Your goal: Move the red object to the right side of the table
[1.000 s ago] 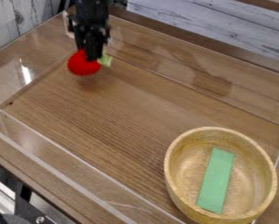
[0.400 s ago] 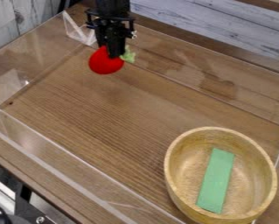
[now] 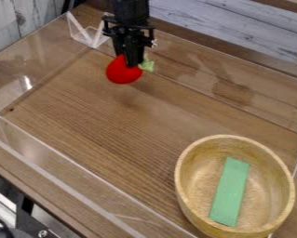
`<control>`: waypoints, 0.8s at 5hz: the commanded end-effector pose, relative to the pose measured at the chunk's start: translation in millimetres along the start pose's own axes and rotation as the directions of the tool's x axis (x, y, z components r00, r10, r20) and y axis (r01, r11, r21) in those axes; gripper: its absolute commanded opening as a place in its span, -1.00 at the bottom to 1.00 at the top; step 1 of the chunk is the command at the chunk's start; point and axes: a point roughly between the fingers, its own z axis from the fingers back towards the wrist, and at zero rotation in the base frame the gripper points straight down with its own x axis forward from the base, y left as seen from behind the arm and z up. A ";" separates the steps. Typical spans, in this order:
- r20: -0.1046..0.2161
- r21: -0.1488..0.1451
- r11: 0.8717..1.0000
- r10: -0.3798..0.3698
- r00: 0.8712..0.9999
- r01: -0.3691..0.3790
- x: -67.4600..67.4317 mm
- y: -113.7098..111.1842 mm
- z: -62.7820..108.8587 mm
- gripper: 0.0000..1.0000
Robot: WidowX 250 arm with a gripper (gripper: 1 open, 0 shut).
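The red object [image 3: 122,72], a small round strawberry-like toy with a green leafy cap, hangs just above the brown wood-grain table [image 3: 126,139] in the upper left part of the view. My black gripper [image 3: 132,59] comes down from above and is shut on the toy's top near the green cap. The fingertips are partly hidden by the toy.
A round smooth tan bowl [image 3: 195,191] stands at the front right with a flat green strip [image 3: 230,191] lying inside it. Low clear acrylic walls [image 3: 26,88] border the table on the left, front and back.
The gripper has carried the red object to the right and slightly toward the front, from the far left back area to nearer the middle. The bowl has not moved.
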 end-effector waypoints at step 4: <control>-0.008 -0.007 0.999 -0.045 0.999 0.045 -0.2 13.3 -2.5 -1.00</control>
